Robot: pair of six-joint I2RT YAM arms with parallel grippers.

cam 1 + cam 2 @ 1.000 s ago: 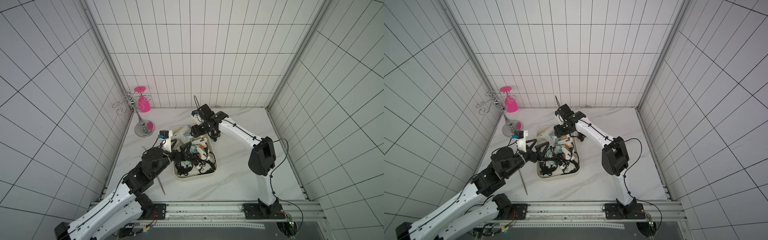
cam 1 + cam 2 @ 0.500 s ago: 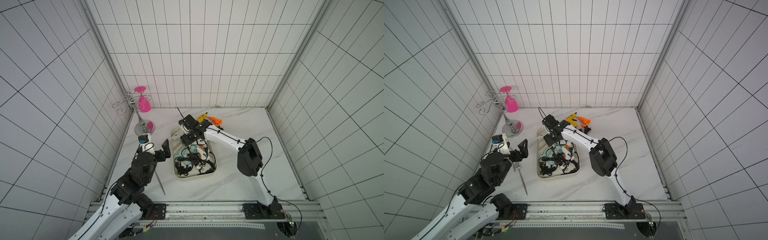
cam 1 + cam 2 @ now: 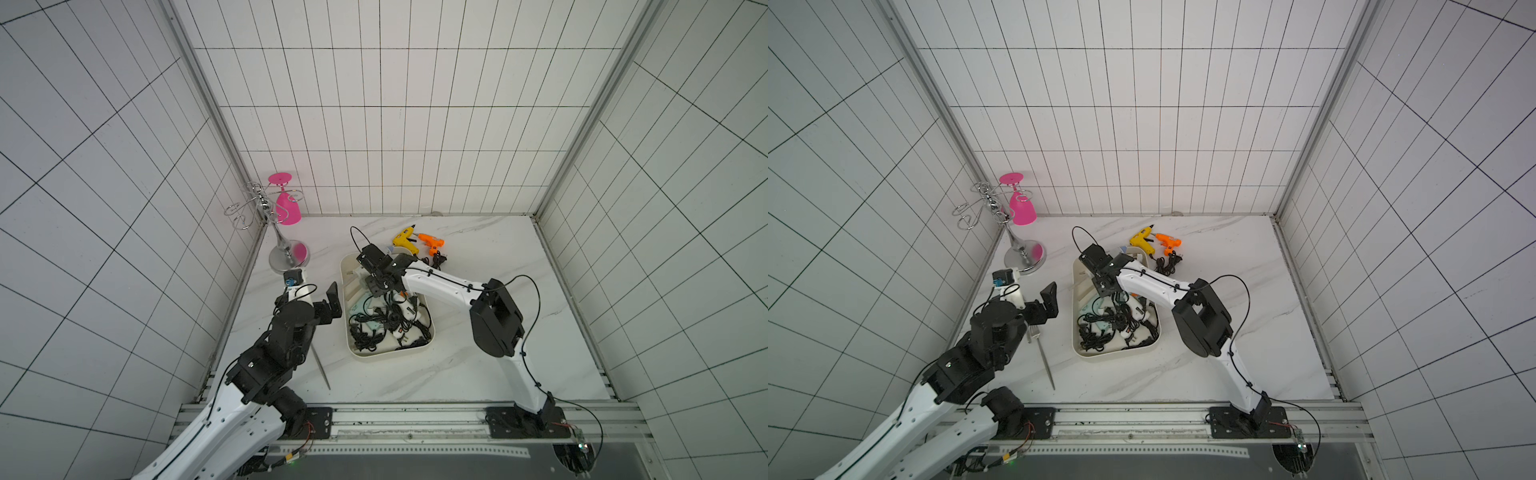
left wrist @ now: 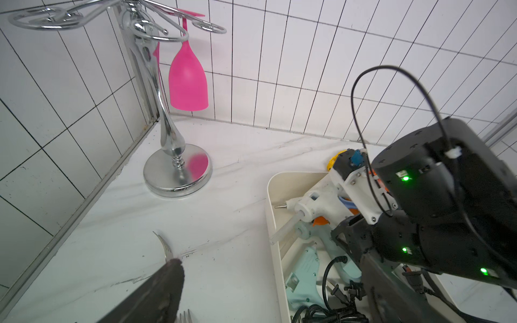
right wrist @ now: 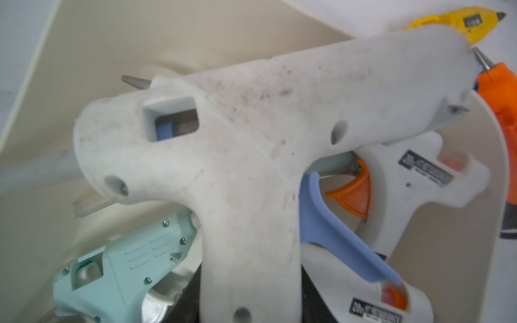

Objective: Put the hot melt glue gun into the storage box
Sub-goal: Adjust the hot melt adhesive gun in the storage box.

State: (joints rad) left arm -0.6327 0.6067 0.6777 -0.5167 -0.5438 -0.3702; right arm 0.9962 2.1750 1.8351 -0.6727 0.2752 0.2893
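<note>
The right gripper (image 3: pixel 376 284) clamps the white glue gun (image 5: pixel 251 139) by its handle, low over the storage box's (image 3: pixel 390 354) far end. It should settle the gun flat inside, then let go. The left gripper (image 3: pixel 322 297) hangs wide open and empty beside the box.

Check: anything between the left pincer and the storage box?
Nothing: only a bare strip of tabletop separates the left pincer from the storage box, in both top views. The fork lies off that line.

Teal glue gun (image 4: pixel 305 268) in stor. box (image 4: pixel 272 207)
</note>
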